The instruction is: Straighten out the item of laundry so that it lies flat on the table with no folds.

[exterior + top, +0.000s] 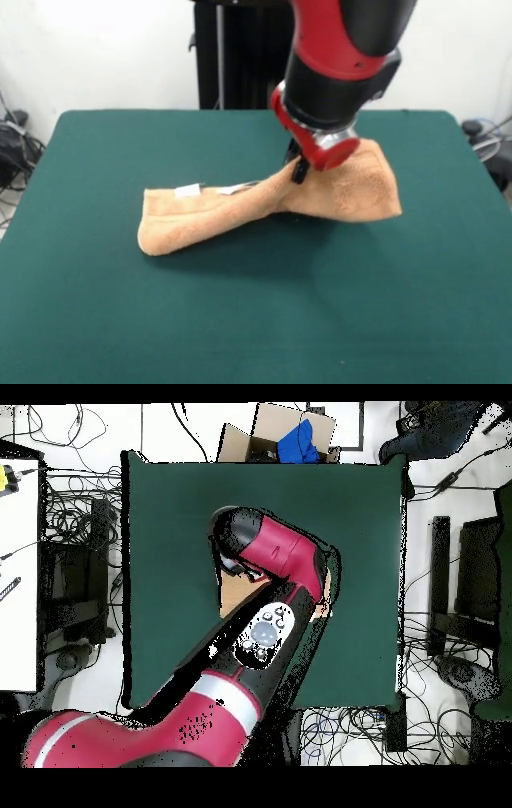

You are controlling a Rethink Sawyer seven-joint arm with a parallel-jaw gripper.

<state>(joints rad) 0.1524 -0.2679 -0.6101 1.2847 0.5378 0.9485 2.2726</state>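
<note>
The item of laundry [240,204], an orange-tan towel, lies twisted and folded across the middle of the green table [120,312]. Its left end is flat and doubled over, with white tags [187,190] on top. Its middle is pulled up into a ridge, and the right part [352,192] stands raised. My gripper [299,170] sits at the top of that ridge, shut on the towel's edge. In the overhead view the arm [270,564] covers the gripper and most of the towel; only a tan patch of towel [238,597] shows.
A cardboard box [262,436] with something blue in it sits just past the table's top edge in the overhead view. Cables and dark equipment [80,584] lie on the floor around the table. A white surface [18,564] stands at the left.
</note>
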